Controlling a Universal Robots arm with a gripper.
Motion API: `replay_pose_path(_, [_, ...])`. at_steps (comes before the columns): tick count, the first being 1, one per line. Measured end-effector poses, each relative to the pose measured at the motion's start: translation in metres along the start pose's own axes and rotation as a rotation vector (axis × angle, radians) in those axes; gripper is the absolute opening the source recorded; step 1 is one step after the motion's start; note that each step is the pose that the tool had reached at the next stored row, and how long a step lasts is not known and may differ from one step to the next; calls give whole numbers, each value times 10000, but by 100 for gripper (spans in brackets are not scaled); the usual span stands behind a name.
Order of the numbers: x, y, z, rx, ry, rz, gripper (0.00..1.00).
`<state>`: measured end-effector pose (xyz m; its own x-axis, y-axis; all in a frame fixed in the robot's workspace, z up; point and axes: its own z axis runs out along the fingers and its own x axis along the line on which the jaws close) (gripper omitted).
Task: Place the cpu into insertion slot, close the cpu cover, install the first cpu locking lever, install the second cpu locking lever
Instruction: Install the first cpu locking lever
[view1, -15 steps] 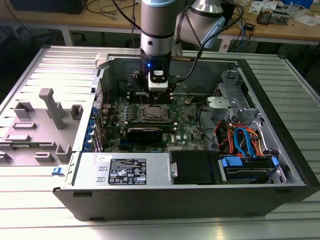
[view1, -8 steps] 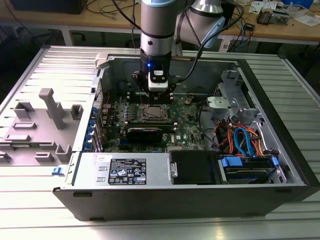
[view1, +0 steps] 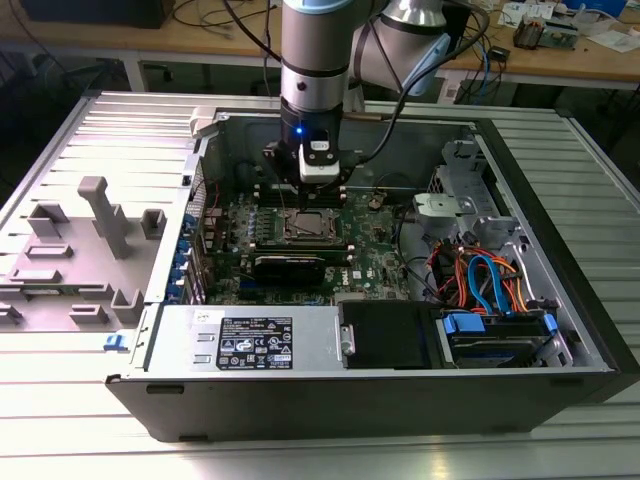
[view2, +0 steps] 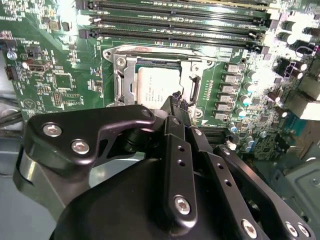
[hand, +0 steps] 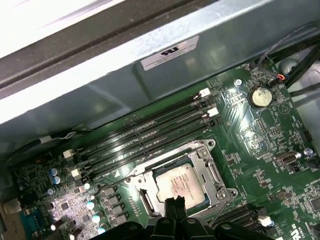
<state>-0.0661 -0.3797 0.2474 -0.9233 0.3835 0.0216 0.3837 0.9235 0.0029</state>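
Exterior view: pincer low over the motherboard

Standing beside the surface, I see the arm upright inside the open computer case, with its pincer hanging just above the processor area. The cpu lies flat in the insertion slot. The cpu cover looks to be lying down around it, its window framing the chip's pale top. The pincer's tips are pressed together with nothing visible between them, and in the second wrist view they sit at the slot's edge, just beside the chip. I cannot make out whether either locking lever is latched.

My judgement is that the work has reached the cover-and-lever stage. Doing it well means bearing on the metal frame or the lever wire alone, never on the chip's top or the small capacitors nearby. A slow, straight approach would keep the closed tips from skidding off.

From the exterior view I get the arm's stance and the whole case, with bundled drive cables well apart from the slot. The first wrist view adds the memory slots between the cpu and the case wall, plus a coin cell. The second wrist view gives the finger linkage and how near the tips sit to the frame.
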Motion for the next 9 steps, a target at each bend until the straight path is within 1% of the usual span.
replay_pose_path(1, [1,0,0,3,1,-117,11])
replay_pose_path(2, [1,-1,0,8,2,-370,11])
replay_pose_path(6, [2,-1,0,24,4,-1140,11])
replay_pose_path(8, [2,-1,0,41,6,-1934,11])
replay_pose_path(9, [2,-1,0,47,7,-2167,11])
